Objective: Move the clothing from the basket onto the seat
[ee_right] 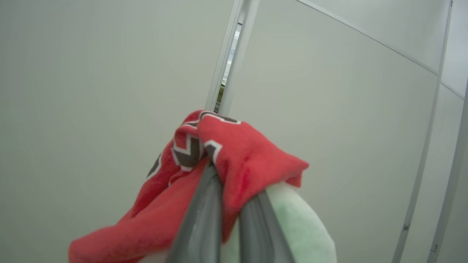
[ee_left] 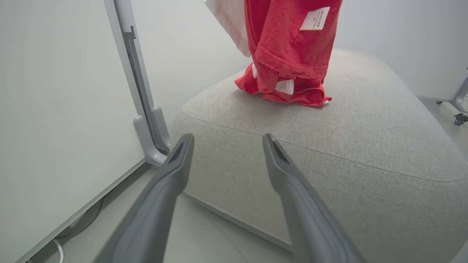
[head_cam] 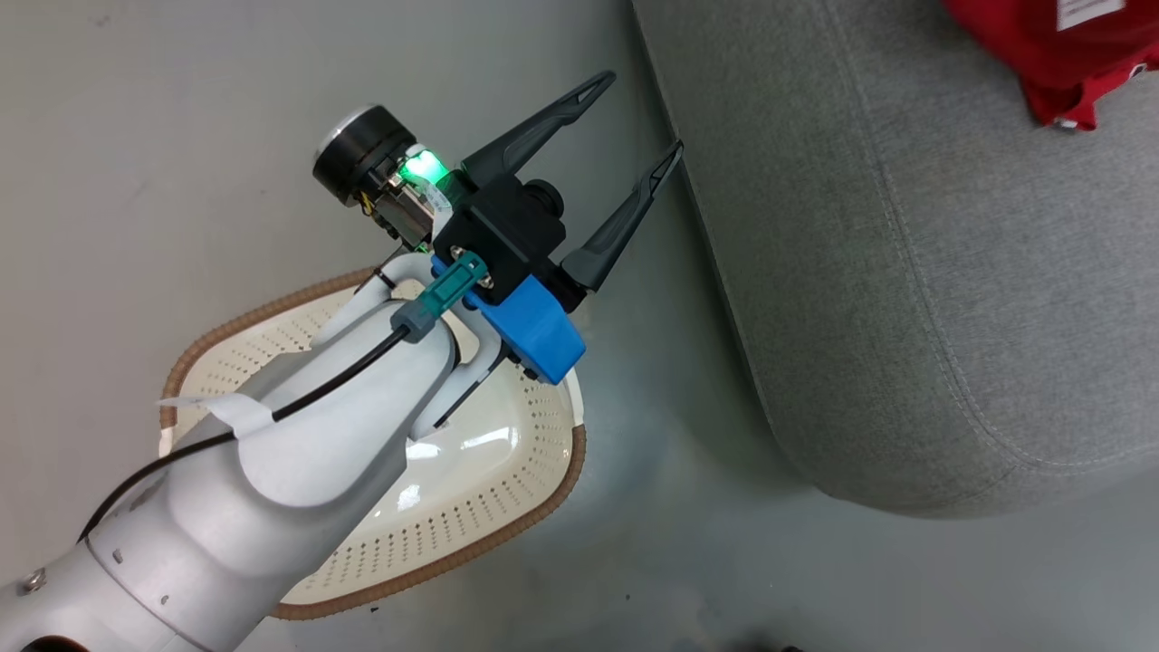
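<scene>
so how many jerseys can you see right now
1 for certain: the red jersey pinched in the right gripper, hanging with its lower end bunched on the seat. A second may be hidden in that bunch.

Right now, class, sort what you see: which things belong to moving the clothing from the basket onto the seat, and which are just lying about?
Part of the job:
red jersey, pinched in the shut right claw
cream laundry basket
grey seat cushion
open left claw

Just lying about:
white partition panel
grey post foot
castor wheel
</scene>
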Controlling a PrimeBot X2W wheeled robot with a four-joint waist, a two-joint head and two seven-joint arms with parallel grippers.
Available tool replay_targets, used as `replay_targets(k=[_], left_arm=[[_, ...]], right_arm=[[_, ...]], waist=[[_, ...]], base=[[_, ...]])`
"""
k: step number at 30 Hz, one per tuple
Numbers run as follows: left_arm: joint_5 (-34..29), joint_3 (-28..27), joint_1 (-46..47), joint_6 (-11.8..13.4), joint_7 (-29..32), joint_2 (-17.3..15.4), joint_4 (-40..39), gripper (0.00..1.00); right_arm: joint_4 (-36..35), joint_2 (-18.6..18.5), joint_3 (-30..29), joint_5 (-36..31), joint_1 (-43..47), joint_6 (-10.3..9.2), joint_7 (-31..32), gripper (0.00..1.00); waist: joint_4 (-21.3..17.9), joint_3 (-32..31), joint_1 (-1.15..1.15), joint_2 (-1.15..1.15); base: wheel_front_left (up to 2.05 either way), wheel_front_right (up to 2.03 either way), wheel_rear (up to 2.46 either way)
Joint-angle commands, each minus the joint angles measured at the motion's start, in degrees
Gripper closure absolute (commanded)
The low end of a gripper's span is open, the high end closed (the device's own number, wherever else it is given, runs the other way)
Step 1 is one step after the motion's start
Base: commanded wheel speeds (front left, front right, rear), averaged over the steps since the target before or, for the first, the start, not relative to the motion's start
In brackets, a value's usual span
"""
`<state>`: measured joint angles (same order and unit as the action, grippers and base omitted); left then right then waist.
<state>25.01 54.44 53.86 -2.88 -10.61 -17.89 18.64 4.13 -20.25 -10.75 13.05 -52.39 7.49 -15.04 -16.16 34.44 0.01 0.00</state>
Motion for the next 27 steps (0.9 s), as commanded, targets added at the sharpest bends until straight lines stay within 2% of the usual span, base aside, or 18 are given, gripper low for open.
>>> replay_targets(k=[1, 8, 13, 17, 27], left_arm=[[-0.55, 0.01, 1.34, -0.08, 0.27, -0.39, -0.49, 0.00], [-1.43, 0.56, 3.28, -0.14, 0.77, -0.93, -1.76, 0.00], [-1.94, 0.88, 4.11, -0.14, 0.74, -1.00, -2.24, 0.00], [-1.89, 1.02, 4.32, -0.03, 0.72, -1.31, -2.52, 0.00], [-1.59, 0.72, 5.23, 0.49, 0.17, -1.69, -2.74, 0.00]], right_arm=[[0.63, -1.74, -1.41, -0.26, -2.17, 0.01, -0.21, 1.00], [7.83, -10.27, -5.76, -0.01, -7.58, 0.01, -0.21, 1.00], [16.26, -13.25, -6.10, 0.10, -9.09, 0.01, -0.21, 1.00], [22.45, -13.12, -3.40, -0.19, -8.94, 0.01, -0.21, 1.00], [31.70, -9.91, 0.20, 2.15, -6.96, 0.01, -0.21, 1.00]], waist=[[0.61, 3.27, -0.01, 0.00], [1.29, 7.60, -0.01, 0.00], [2.27, 9.53, -0.01, 0.00], [2.90, 10.56, -0.01, 0.00], [4.45, 11.68, -0.01, 0.00]], base=[[0.00, 0.00, 0.00], [0.00, 0.00, 0.00], [0.00, 0.00, 0.00], [0.00, 0.00, 0.00], [0.00, 0.00, 0.00]])
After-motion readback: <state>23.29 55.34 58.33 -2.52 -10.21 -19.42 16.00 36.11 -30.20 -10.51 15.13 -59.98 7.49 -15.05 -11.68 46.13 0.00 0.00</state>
